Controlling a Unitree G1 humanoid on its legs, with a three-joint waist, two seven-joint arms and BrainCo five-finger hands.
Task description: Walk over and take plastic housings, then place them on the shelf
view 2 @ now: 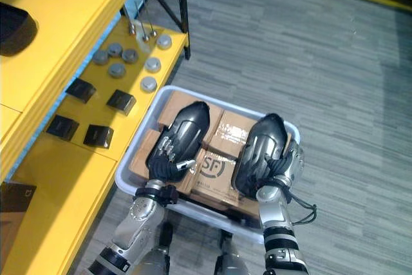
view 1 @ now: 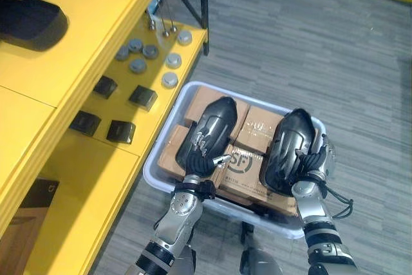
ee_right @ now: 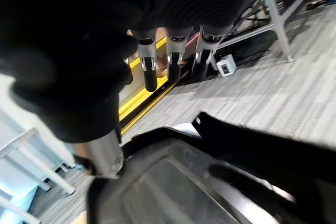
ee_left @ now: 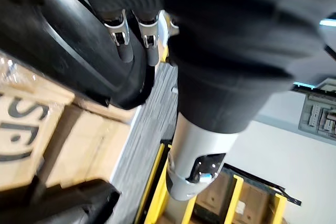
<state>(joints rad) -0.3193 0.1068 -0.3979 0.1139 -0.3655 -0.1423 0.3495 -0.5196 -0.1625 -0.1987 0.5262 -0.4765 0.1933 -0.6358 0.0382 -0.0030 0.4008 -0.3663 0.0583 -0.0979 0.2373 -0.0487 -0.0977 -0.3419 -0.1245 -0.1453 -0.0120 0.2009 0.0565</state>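
The left hand [view 1: 205,141] is open at a black housing [view 1: 215,117]. The right hand [view 1: 315,159] is open at the outer side of a second housing [view 1: 290,143]. Both housings are lying on the cardboard boxes [view 1: 248,165] in the bin [view 1: 257,101]. The yellow shelf [view 1: 96,37] is lying beyond the left hand, well apart from it.

A pale plastic tub [view 1: 222,209] sits on grey carpet [view 1: 322,49], packed with cardboard boxes [view 1: 261,130]. Beside it, grey round caps [view 1: 149,51] cluster near small black blocks [view 1: 143,97].
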